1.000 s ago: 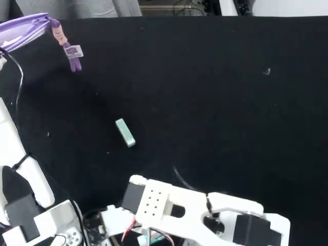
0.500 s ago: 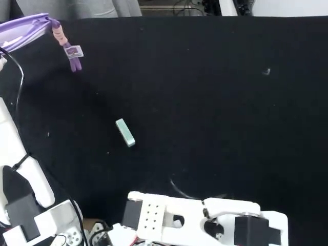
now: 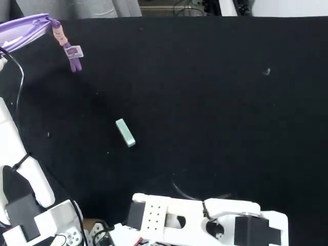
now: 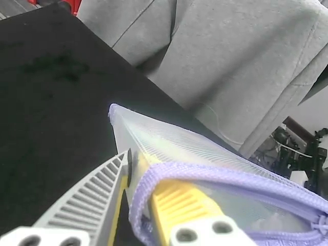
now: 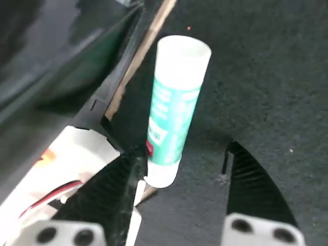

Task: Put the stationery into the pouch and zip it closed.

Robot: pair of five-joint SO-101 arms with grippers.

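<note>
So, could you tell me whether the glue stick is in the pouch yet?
Out: the glue stick lies on the table by the open right gripper, apart from the pouch.

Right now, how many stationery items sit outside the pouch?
2: a green eraser mid-left on the table, a glue stick by the right gripper. The pouch may hide others.

Black-covered table [image 3: 215, 102] backed by draped grey cloth [image 4: 230, 61], with dark cables [image 3: 185, 7] beyond its far edge.
</note>
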